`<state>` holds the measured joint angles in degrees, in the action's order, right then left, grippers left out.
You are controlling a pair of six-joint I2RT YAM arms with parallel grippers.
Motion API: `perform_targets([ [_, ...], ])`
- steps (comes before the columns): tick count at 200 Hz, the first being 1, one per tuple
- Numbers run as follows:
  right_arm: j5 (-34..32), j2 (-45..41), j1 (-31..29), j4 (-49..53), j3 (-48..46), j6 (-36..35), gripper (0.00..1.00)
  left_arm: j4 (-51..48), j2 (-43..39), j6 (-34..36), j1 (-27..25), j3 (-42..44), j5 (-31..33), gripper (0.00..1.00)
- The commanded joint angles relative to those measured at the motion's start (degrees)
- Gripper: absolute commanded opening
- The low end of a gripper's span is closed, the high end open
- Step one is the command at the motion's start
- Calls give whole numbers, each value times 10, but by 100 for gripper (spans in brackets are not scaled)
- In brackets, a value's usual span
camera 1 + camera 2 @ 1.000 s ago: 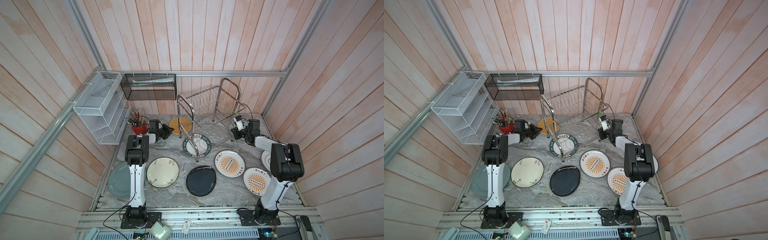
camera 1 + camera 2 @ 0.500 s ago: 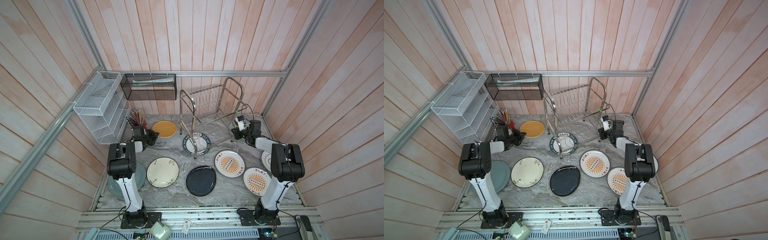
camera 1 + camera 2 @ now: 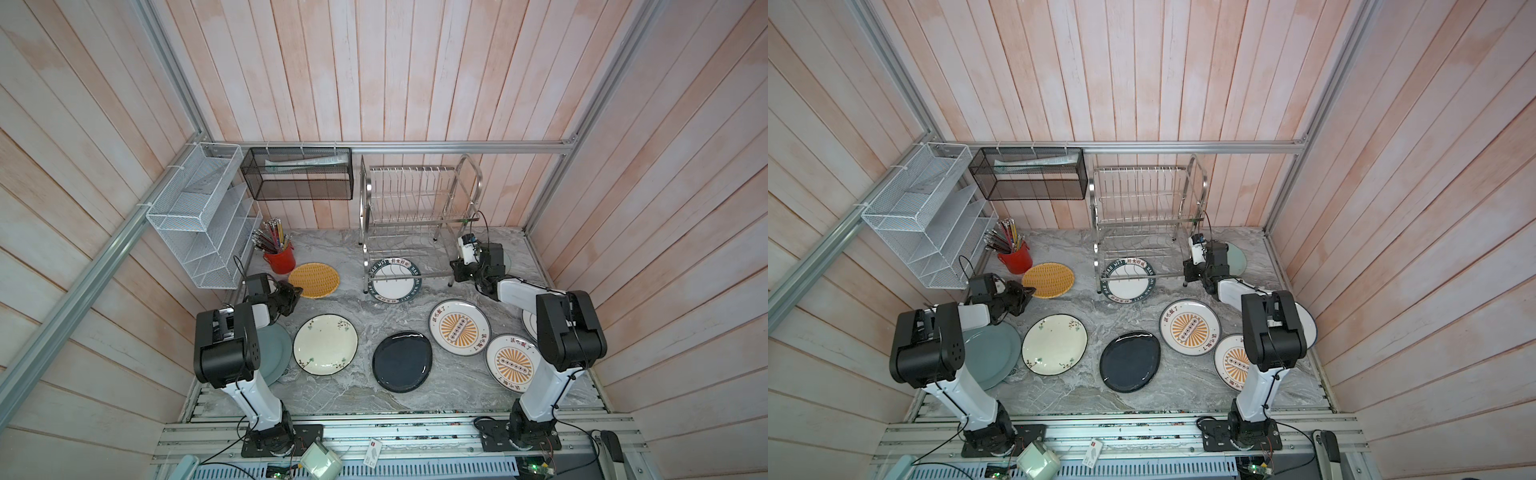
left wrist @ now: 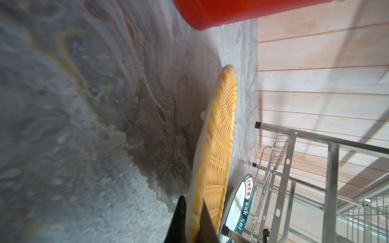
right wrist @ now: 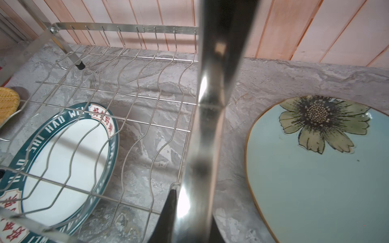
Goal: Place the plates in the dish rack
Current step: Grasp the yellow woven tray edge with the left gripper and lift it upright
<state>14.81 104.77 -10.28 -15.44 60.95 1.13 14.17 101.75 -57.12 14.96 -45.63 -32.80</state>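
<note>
Dish rack point(image 3: 415, 219) upright; length runs along back wall point(image 3: 415, 75).

Yellow woven plate point(image 4: 216, 147) held by its rim in left hand point(image 4: 192, 212) — dish rack point(image 4: 331, 178) near.

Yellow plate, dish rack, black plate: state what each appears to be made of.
The yellow plate looks like woven wicker, yet glossy highlights and a smooth pale underside hint at moulded plastic or glazed ceramic; uncertain. The dish rack appears to be polished stainless steel: mirror-bright tube, thin shiny wires. The black plate is probably glazed ceramic, with sharp light reflections on its surface.
</note>
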Motion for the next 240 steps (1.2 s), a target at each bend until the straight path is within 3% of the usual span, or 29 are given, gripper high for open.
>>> perform_targets([
  [1,0,-30,-39,13,-15,55,0,4,-30,18,11,14,-11,0],
  [22,-60,-35,-71,14,-28,57,0,-22,-46,24,14,12,1,0],
  [61,-121,-48,-70,36,-37,80,0,-42,-60,27,20,13,10,0],
  [122,-98,-82,-71,15,-79,84,0,-49,-68,42,27,33,16,5],
  [146,-66,-88,-71,14,-79,86,8,-32,-72,44,27,44,5,0],
  [199,-14,-154,-69,-10,-100,115,62,-45,-145,43,35,58,-17,0],
  [240,-12,-238,-64,12,-111,140,74,-110,-247,64,55,69,-35,0],
])
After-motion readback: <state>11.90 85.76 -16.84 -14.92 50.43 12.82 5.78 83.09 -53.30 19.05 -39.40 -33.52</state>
